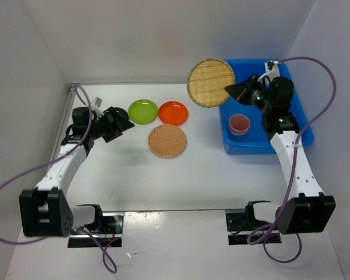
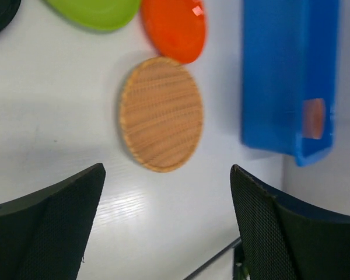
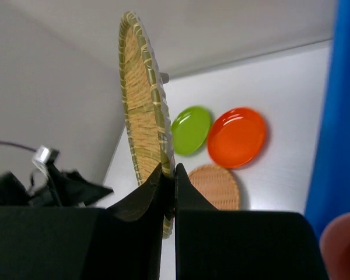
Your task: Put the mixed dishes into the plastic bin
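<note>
Top external view: blue bin [image 1: 251, 146] sits on the right side of the desk [image 1: 122, 175], and the only thing I can see in it is a pink cup [image 1: 240, 123], upright near the front-left corner. Right gripper [image 1: 230, 88] is clenched on the rim of a woven tray [image 1: 210, 82], holding it up on edge by the bin's far-left corner, clear of the cup. Right wrist view shows the jaws pinched tight on that rim.

Over on the left, the left gripper [image 1: 126, 122] is released, jaws spread wide with nothing in them. A second tray [image 1: 167, 140] lies flat on the desk just to its right. Behind that, a lime plate [image 1: 143, 111] and an orange plate [image 1: 173, 112] sit side by side. A black plate [image 2: 0, 14] only peeks in at the corner of the left wrist view.
</note>
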`<state>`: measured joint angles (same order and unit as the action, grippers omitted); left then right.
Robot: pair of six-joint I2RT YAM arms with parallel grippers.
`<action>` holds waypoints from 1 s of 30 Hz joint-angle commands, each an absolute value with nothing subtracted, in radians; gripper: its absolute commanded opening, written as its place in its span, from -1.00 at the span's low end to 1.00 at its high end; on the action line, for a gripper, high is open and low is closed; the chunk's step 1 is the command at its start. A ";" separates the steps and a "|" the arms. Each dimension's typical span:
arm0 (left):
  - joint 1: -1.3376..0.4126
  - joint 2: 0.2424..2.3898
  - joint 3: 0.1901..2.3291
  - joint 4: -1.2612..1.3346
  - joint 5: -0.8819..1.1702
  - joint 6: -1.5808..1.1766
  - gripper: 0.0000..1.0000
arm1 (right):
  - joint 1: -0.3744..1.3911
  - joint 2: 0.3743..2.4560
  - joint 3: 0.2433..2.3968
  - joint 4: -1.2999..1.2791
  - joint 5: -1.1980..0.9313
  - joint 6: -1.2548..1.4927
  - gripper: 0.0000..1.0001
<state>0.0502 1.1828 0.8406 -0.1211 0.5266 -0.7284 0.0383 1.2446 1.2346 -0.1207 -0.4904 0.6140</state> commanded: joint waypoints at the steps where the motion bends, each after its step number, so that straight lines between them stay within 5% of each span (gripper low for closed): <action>1: -0.027 1.357 0.924 -0.104 0.422 -0.644 0.90 | -0.004 1.168 1.174 -0.014 -0.321 0.705 -1.00; 11: -0.124 1.588 1.005 -0.087 0.356 -0.618 0.95 | -0.044 1.068 1.014 0.089 0.203 0.894 -1.00; 30: -0.143 1.666 1.025 -0.107 0.337 -0.580 0.95 | -0.176 1.494 1.100 0.201 0.376 1.123 -1.00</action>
<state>-0.1368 1.6527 0.9913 -0.1276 0.3370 -0.6041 -0.1600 1.4548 1.0351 0.0803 0.3355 1.0782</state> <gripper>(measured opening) 0.975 0.078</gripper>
